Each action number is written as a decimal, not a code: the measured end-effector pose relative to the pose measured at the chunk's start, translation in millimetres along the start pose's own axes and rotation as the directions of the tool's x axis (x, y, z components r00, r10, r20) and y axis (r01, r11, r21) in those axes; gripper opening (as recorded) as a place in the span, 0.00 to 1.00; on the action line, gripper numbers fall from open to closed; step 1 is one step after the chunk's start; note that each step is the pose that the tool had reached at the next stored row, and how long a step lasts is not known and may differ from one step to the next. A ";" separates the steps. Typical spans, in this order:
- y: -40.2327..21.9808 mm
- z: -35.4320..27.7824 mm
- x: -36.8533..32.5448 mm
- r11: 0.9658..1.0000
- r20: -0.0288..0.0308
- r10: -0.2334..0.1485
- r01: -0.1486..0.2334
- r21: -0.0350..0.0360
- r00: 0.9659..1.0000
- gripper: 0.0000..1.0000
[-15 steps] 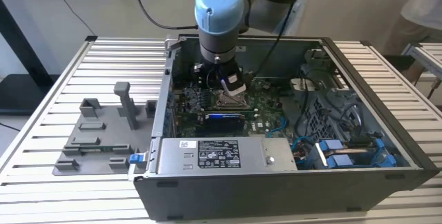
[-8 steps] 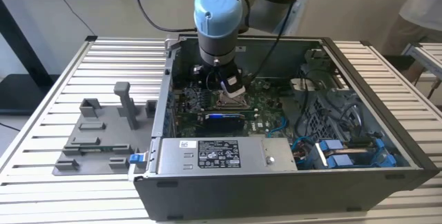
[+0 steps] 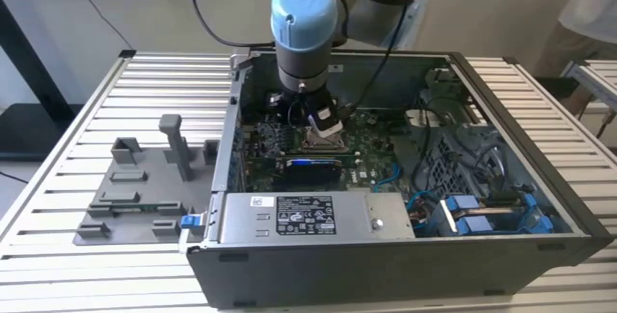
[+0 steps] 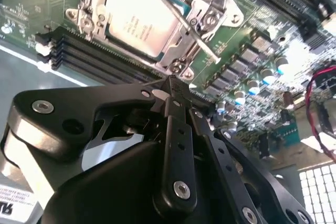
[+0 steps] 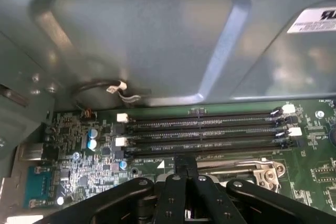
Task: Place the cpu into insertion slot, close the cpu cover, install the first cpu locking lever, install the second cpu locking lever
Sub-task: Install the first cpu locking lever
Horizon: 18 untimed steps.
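Inside the computer case (image 3: 386, 269), cpu (image 4: 137, 22) seated and cpu cover (image 4: 178, 38) down, the closed-fingered gripper (image 4: 171, 85) hovers by a locking lever (image 4: 184, 22) seemingly needing latching.

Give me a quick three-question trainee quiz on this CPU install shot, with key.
1. True or false: the cpu sits in its socket with the cpu cover down around it.
2. Where is the gripper working? A) over the grey fixture tray B) inside the open computer case C) above the bare slatted table
3. Fill in (open/shut): in both wrist views the gripper's fingertips are ___.
Key: 1 true; 2 B; 3 shut.
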State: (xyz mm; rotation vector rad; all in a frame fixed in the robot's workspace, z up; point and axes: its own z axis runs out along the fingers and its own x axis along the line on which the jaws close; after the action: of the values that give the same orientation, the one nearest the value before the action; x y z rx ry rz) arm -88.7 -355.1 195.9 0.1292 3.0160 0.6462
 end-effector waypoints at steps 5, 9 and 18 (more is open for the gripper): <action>0.6 0.7 2.7 1.000 0.001 0.000 0.000 -0.004 1.000 0.11; 0.7 1.1 3.0 1.000 0.000 0.001 -0.001 -0.018 1.000 0.11; 0.8 1.6 -0.4 1.000 -0.001 0.001 -0.001 -0.025 1.000 0.11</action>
State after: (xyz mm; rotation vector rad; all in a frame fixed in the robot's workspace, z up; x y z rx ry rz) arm -88.2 -353.7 194.9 0.1298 3.0077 0.6843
